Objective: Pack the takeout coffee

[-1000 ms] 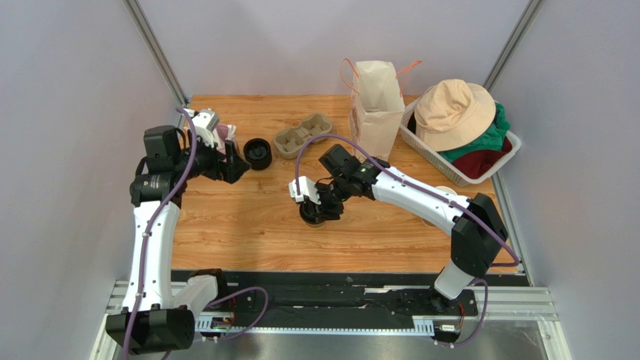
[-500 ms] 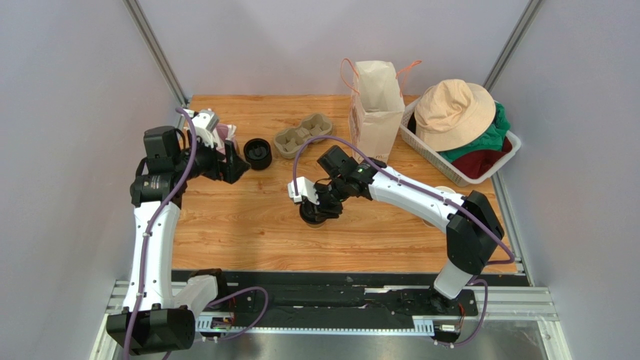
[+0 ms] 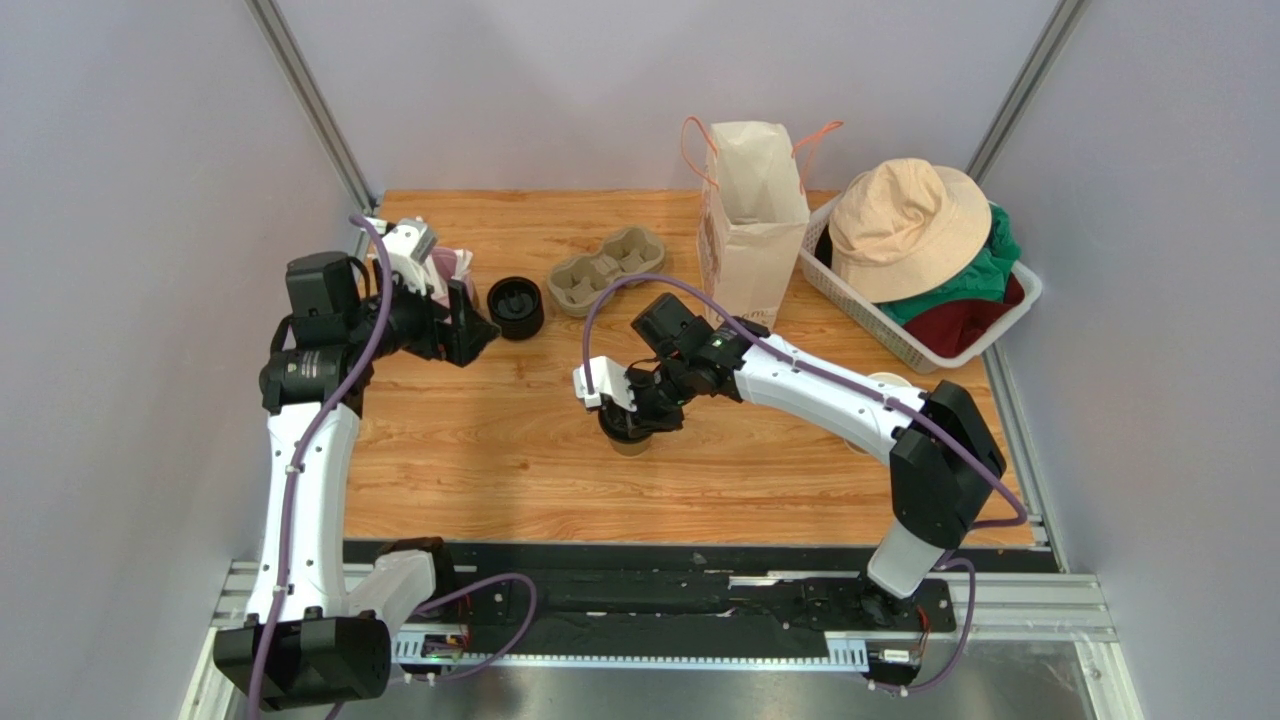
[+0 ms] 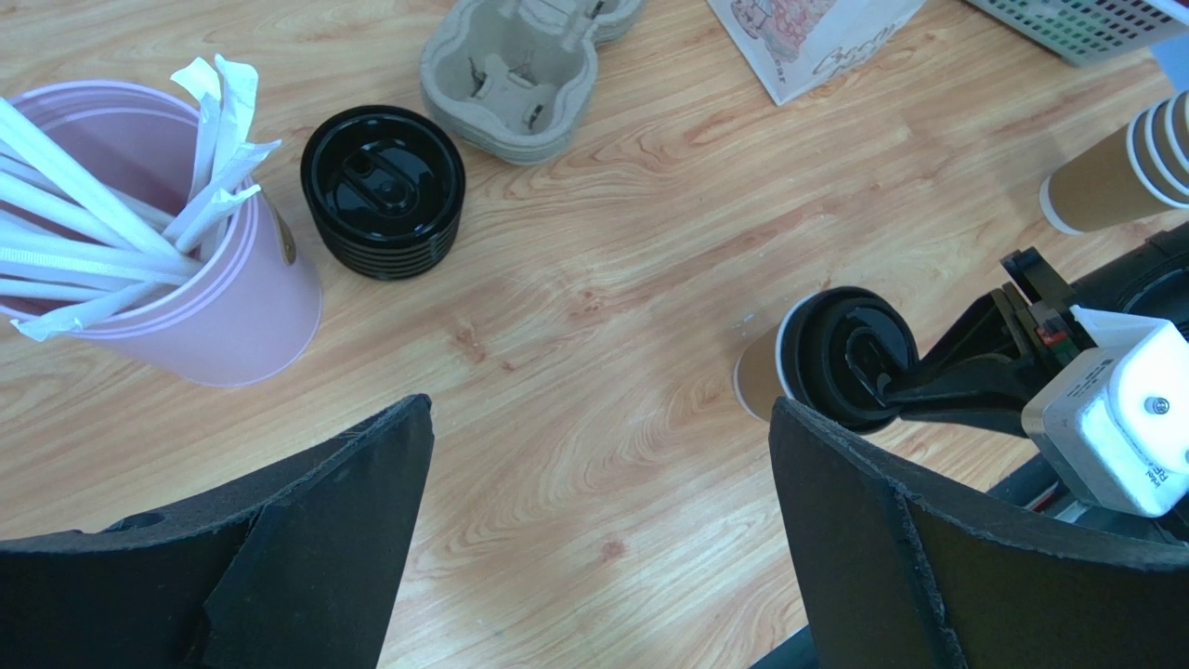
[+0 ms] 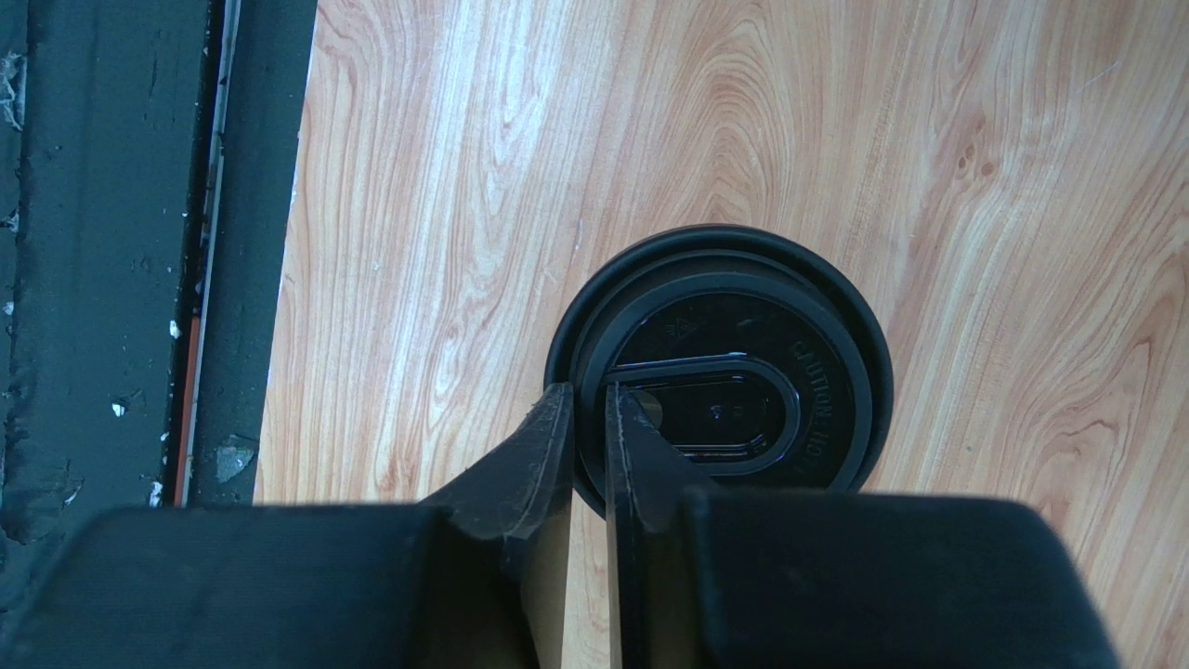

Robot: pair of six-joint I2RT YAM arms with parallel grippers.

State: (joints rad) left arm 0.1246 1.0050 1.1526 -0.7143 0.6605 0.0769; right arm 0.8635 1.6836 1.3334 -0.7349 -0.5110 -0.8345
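Forearm (image 3: 812, 387) stretched left, right gripper (image 5: 588, 413) pinching takeout coffee (image 5: 761, 342) lid rim

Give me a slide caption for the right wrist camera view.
Right pincer pinches the lidded takeout coffee at its rim, wooden table beneath.

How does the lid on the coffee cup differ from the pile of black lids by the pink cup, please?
The cup's lid is single and sits on a brown cup; the pile of lids is several stacked, resting on the table. The right gripper pinches the cup's lid at its rim; nothing touches the pile. Both are round and black.
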